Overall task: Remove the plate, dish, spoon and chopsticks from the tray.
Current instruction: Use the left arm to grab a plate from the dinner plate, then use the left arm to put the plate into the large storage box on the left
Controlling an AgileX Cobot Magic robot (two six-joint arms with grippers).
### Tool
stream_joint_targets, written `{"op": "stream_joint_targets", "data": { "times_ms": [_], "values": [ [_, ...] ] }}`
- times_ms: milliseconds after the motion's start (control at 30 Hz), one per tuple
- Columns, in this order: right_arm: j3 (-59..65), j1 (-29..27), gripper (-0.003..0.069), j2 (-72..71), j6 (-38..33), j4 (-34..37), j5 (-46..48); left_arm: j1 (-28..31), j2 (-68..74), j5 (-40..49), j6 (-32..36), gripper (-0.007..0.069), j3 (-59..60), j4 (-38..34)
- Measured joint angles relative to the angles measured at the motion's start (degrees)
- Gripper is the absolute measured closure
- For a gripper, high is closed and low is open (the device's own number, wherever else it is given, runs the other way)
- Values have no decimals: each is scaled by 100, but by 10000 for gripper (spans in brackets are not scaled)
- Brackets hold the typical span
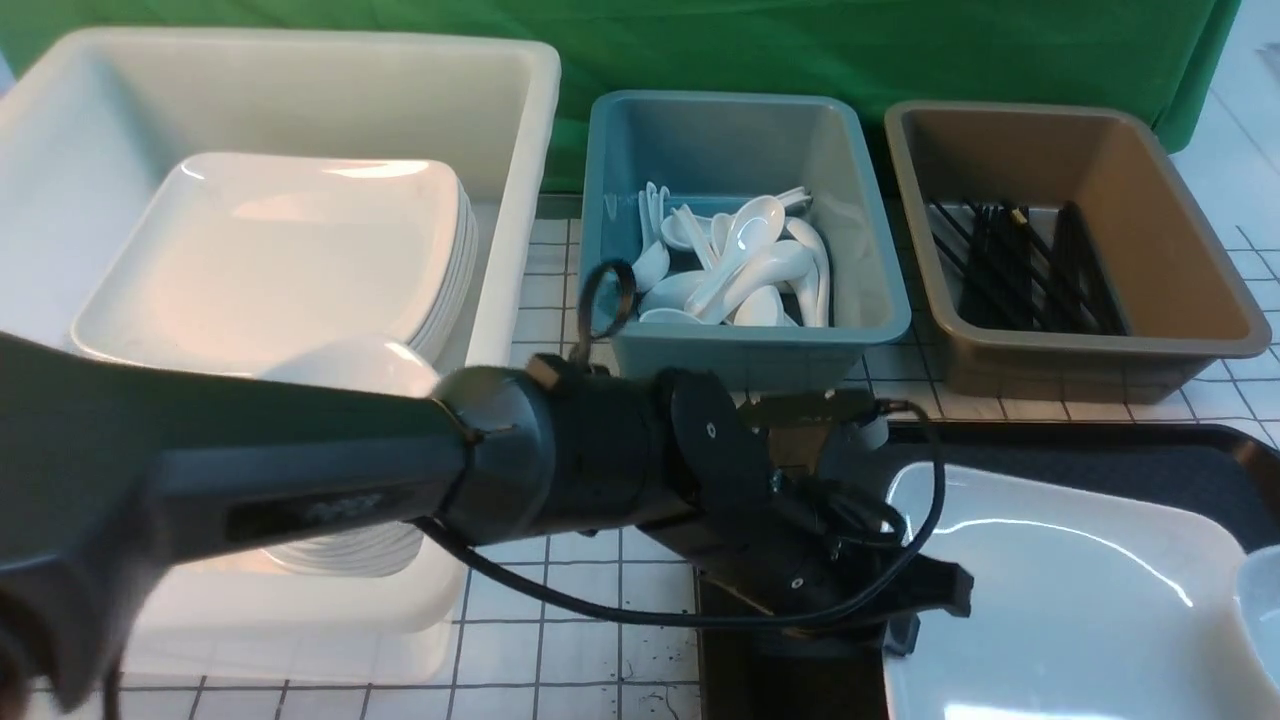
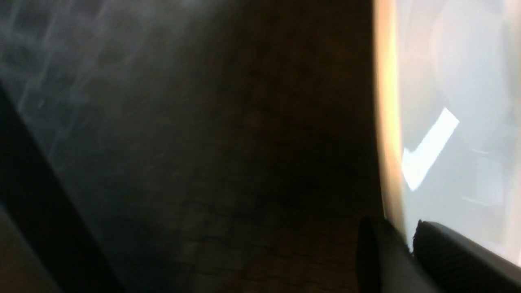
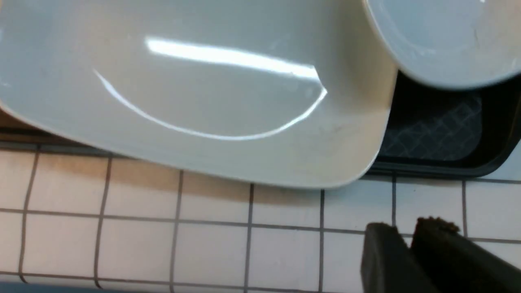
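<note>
1. The left gripper (image 2: 403,230) is clamped on the left rim of the plate (image 1: 1060,590). The plate lies on the tray (image 1: 1100,450), overhanging one edge. A thin pinch on glossy ware could slip when lifted.
2. The dish (image 1: 1262,600) sits at the plate's right rim (touching or not, I can't tell), so tilting the plate might knock it.
3. The right gripper (image 3: 407,232), partly open and empty, hangs over the table (image 3: 122,244).
4. No spoon or chopsticks show on the tray, but its right and near parts are cut off.
</note>
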Motion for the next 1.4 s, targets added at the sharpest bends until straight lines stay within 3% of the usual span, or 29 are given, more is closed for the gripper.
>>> {"op": "stream_joint_targets", "data": {
  "times_ms": [167,667,1067,1200,1267,1400],
  "values": [
    [0,0,491,0,0,0,0,0,-572,40,114,608,7,310],
    [0,0,491,0,0,0,-38,18,-1150,-35,-72,612,46,1331],
    [0,0,491,0,0,27,-66,904,-1150,-8,-299,614,46,1383],
    [0,0,554,0,-66,266,-67,1043,-1150,98,-301,614,46,1396],
    [0,0,627,0,-204,598,-67,1059,-1133,168,-301,614,46,1433],
    [9,0,629,72,-258,1152,-67,1063,-1082,297,-305,614,46,1433]
  ]
}}
